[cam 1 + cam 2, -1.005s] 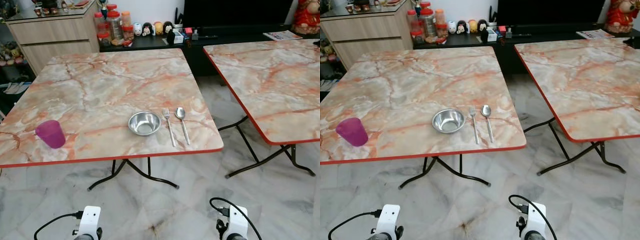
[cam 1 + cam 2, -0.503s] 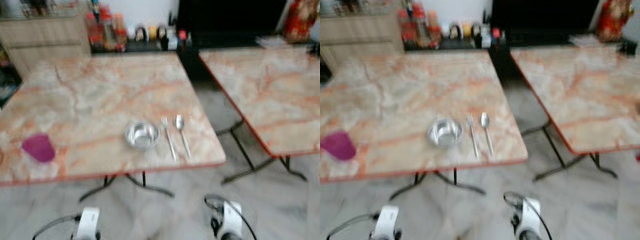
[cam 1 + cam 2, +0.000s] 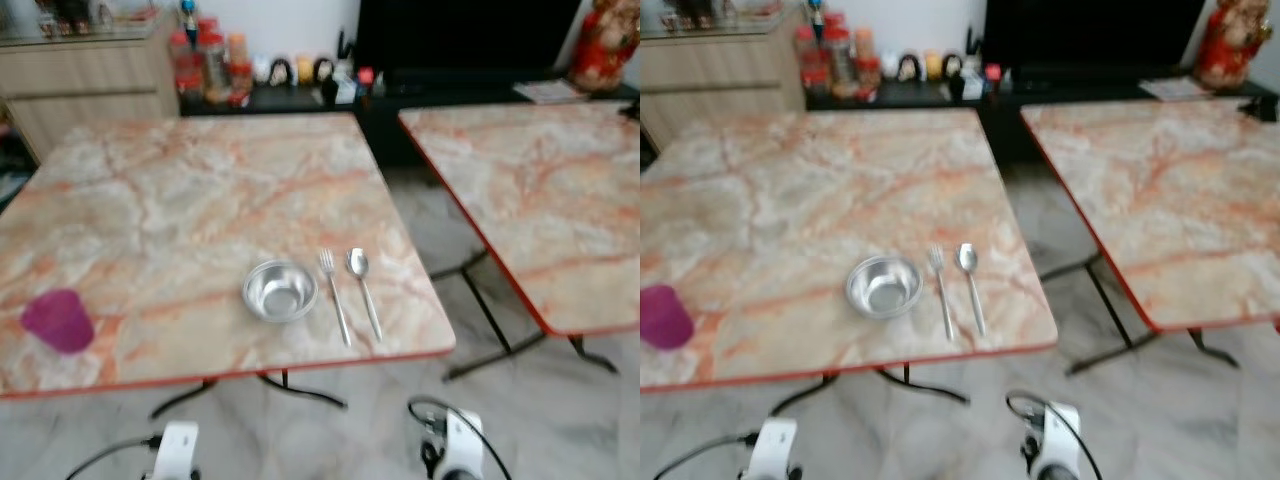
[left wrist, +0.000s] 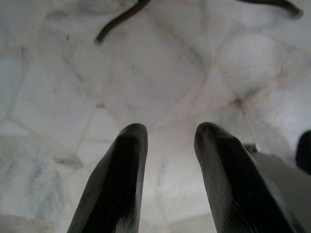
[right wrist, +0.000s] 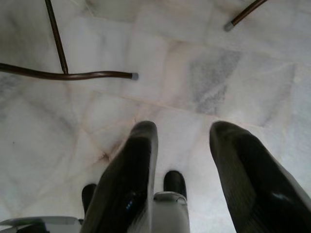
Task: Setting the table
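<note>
Hanging low over the pale marble floor, left gripper with its two black fingers spread apart, gripping nothing; a dark table foot curving across the floor beyond the tips. Hanging likewise on the other side, right gripper with fingers parted and holding nothing, a thin dark table leg lying across the floor ahead of them. Showing in the head views as two white wrist housings at the bottom edge, well below and in front of the worktop's near rim.

Standing ahead and above, a square marble-patterned worktop with a red edge. Sitting near its front edge, right of centre, a small steel bowl, mouth up. Lying just to the right of the bowl, a fork, long axis running from the far side toward the near edge, tines pointing away from the robot. Lying just beside the fork and roughly parallel to it, a spoon, bowl end pointing away, handle reaching toward the near rim. Standing far off at the front left, well apart from the cutlery, a purple cup. All four well apart from both sets of fingers, with the worktop's rim between.

Standing to the right across a gap of floor, a second marble worktop. Blurring slightly throughout, both head views.
</note>
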